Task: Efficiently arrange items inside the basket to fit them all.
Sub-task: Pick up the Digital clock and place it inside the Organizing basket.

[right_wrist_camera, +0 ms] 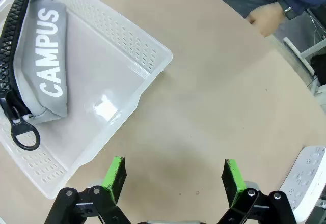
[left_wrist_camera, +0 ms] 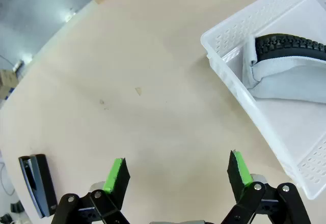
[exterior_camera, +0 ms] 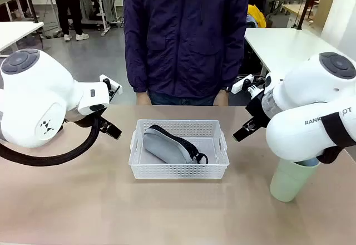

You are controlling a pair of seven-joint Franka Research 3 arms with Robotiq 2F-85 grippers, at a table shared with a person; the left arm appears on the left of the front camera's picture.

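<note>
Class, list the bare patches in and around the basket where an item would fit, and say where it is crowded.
Bare: the basket floor between the grey pouch and its right end wall; the table in front of the basket; the gap between basket and green cup. Crowded: the basket's left half, holding the pouch.

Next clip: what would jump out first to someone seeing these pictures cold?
The white basket in the middle of the table draws the eye first, holding just a grey pouch lying aslant. On either side of it the left gripper and right gripper hang open over bare tabletop. A pale green cup stands under the right arm, and a person in a dark jacket stands at the far side.
</note>
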